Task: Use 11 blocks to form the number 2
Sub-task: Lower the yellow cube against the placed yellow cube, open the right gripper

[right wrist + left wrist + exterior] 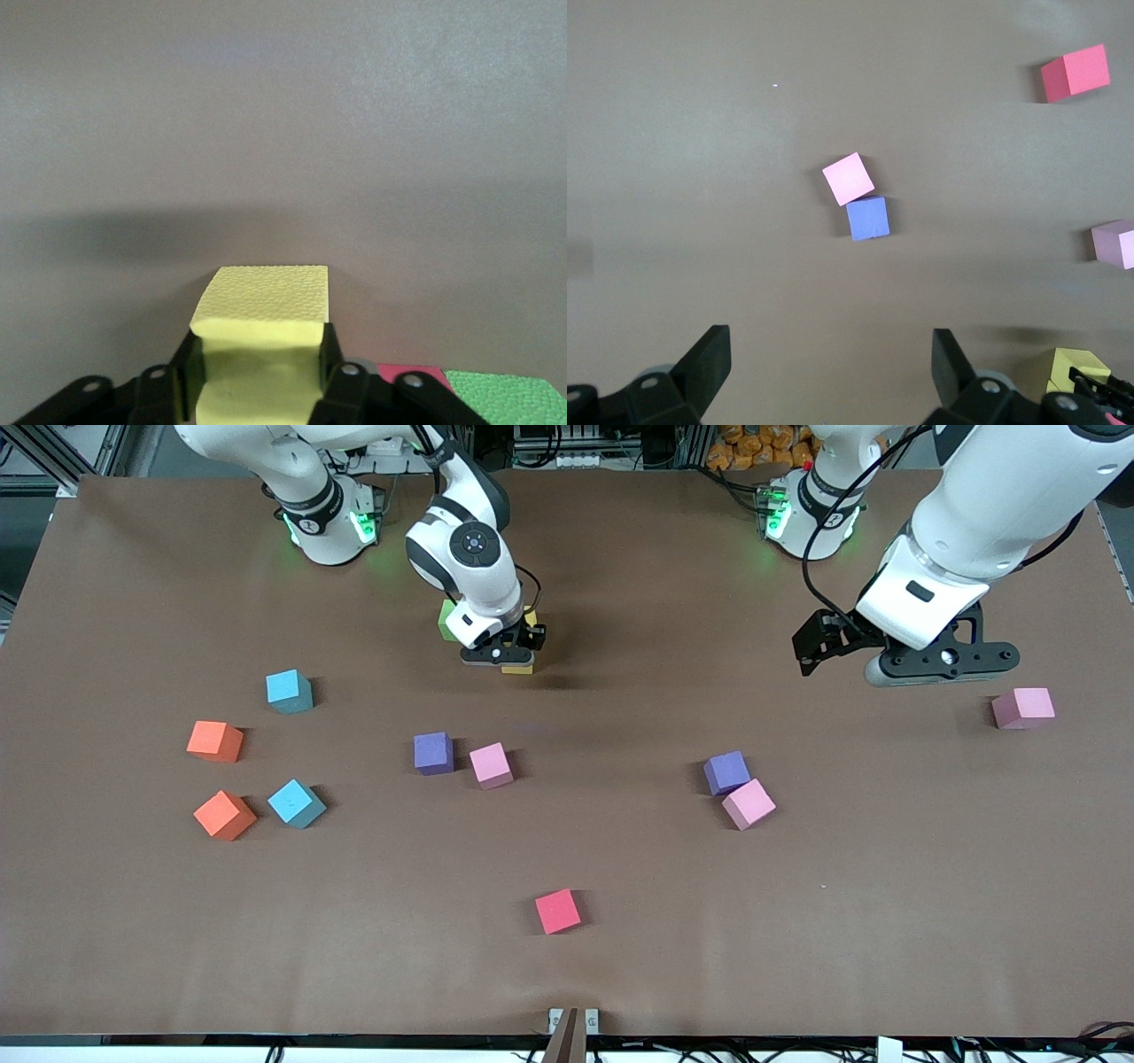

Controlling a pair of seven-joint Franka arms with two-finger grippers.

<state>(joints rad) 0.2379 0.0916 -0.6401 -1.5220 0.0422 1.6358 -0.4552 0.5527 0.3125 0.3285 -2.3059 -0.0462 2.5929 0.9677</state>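
While left gripper (pixel 831 376) waits, fingers wide, right gripper (pixel 257 376) fingers pinch yellow block (pixel 264 305).

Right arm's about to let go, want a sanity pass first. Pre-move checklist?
1. Right gripper on yellow block: ok, fingers clamp both sides.
2. Yellow block seated on the table: cannot tell.
3. Yellow block touching green block: cannot tell.
4. Left gripper open and empty: ok, waits over the table beside a pink block.
5. Digit complete: not ok, light blue blocks lie loose toward the right arm's end.
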